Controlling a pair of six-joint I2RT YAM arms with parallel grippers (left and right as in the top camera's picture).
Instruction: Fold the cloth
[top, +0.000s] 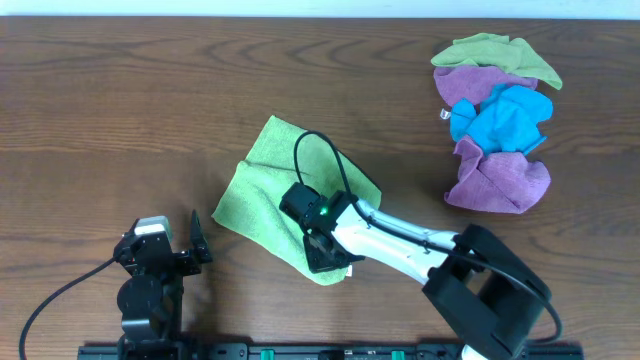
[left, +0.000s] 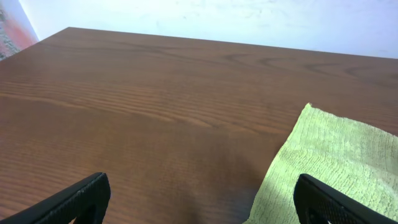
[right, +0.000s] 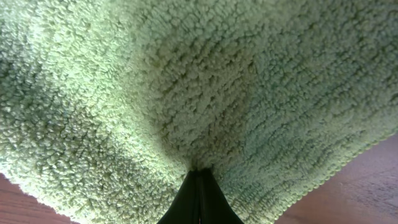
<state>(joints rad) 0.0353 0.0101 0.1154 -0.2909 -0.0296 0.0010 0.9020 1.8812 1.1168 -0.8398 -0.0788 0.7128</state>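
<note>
A light green cloth (top: 262, 190) lies partly folded on the wooden table near the front centre. My right gripper (top: 322, 248) is shut on the cloth's front corner; in the right wrist view the green cloth (right: 186, 87) fills the frame and the closed fingertips (right: 199, 177) pinch its fabric. My left gripper (top: 195, 245) is open and empty, resting left of the cloth. In the left wrist view its two fingers (left: 199, 202) stand wide apart over bare table, and the cloth's edge (left: 336, 155) lies to the right.
A pile of crumpled cloths (top: 495, 125), green, purple and blue, sits at the back right. A black cable (top: 315, 160) loops over the green cloth from the right arm. The table's far edge meets a white wall (left: 249, 18).
</note>
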